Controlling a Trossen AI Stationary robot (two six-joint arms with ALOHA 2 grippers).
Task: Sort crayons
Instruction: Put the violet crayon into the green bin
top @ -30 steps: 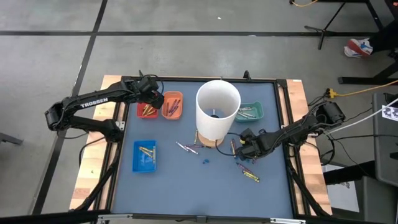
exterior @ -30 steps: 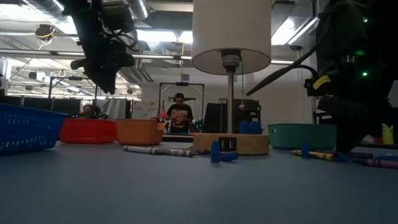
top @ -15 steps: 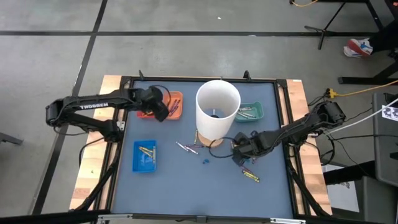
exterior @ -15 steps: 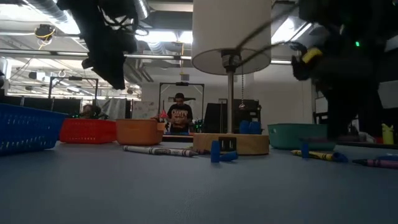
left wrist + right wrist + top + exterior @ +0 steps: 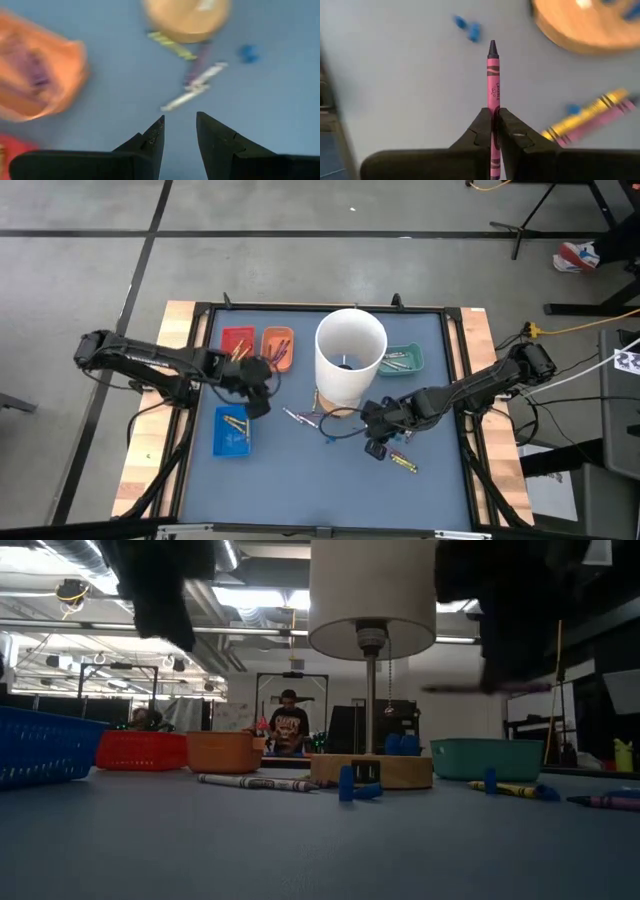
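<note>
Four small trays sit on the blue table mat (image 5: pixel 300 480) in the high view: a red tray (image 5: pixel 236 340) and an orange tray (image 5: pixel 277 347) near the far edge, a teal tray (image 5: pixel 402 360) beyond the tall white cylinder (image 5: pixel 350 356), and a blue tray (image 5: pixel 233 430) toward the left side with yellow crayons inside. The left gripper (image 5: pixel 262 402) hangs between the orange and blue trays. The right gripper (image 5: pixel 374 442) hangs just in front of the cylinder's wooden base (image 5: pixel 338 409). Loose crayons (image 5: pixel 298 418) lie beside that base, and the mat's near edge is bare.

Low view: a grey crayon (image 5: pixel 245 781) lies flat before the base; a person (image 5: pixel 289 723) stands far off under ceiling lights.

Left wrist view: the left gripper (image 5: pixel 179 131) has its fingers apart, holding nothing, above open mat.

Right wrist view: the right gripper (image 5: pixel 495 122) is clamped on a pink-purple crayon (image 5: pixel 492 80), tip pointing forward, clear of the mat.
</note>
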